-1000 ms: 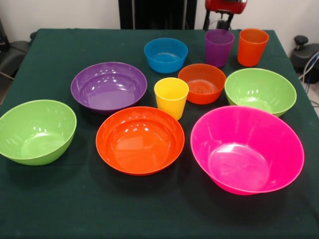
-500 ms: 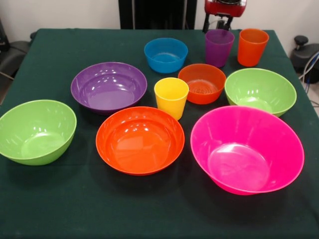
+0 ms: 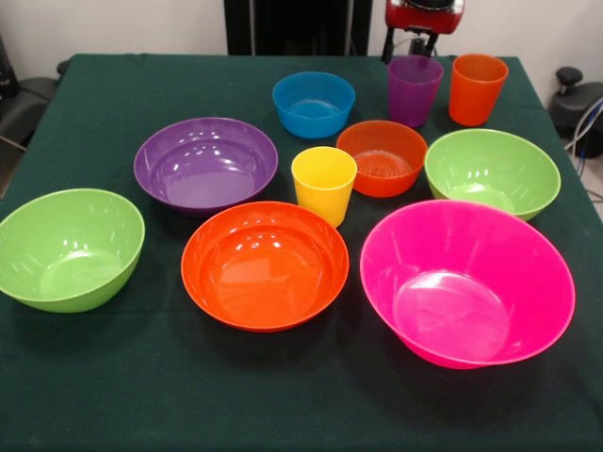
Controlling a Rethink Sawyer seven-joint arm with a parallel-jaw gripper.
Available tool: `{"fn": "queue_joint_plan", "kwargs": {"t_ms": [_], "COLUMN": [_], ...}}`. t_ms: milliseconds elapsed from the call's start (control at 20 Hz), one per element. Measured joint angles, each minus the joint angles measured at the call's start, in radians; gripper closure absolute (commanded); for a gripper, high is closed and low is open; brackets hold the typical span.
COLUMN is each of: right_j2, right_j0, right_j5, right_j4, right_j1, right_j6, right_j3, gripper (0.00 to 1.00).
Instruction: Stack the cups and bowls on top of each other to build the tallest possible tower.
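The gripper (image 3: 415, 45) hangs at the far edge of the table (image 3: 113, 377), just behind the purple cup (image 3: 413, 89) (only its lower part shows, so whether its jaws are open cannot be told), and it holds nothing visible. The orange cup (image 3: 477, 88) stands beside the purple one, the yellow cup (image 3: 323, 183) mid-table. All seven bowls sit apart, unstacked, the pink bowl (image 3: 466, 282) nearest the camera.

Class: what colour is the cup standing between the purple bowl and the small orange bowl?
Yellow cup; front view.
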Motion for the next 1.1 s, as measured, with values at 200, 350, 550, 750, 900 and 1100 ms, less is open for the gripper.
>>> {"fn": "queue_joint_plan", "kwargs": {"t_ms": [200,350,550,750,900,1100], "right_j2": [0.0,0.0,-0.002,-0.005,-0.005,-0.006], "right_j0": [0.0,0.0,0.004,0.014,0.024,0.029], "right_j5": [0.0,0.0,0.0,0.0,0.0,0.0], "right_j4": [0.0,0.0,0.0,0.0,0.0,0.0], "right_j1": [0.0,0.0,0.001,0.002,0.012,0.027], "right_j6": [0.0,0.0,0.0,0.0,0.0,0.0], "right_j3": [-0.001,-0.001,-0.005,-0.014,-0.027,-0.04], "gripper": [0.0,0.0,0.0,0.0,0.0,0.0]}}
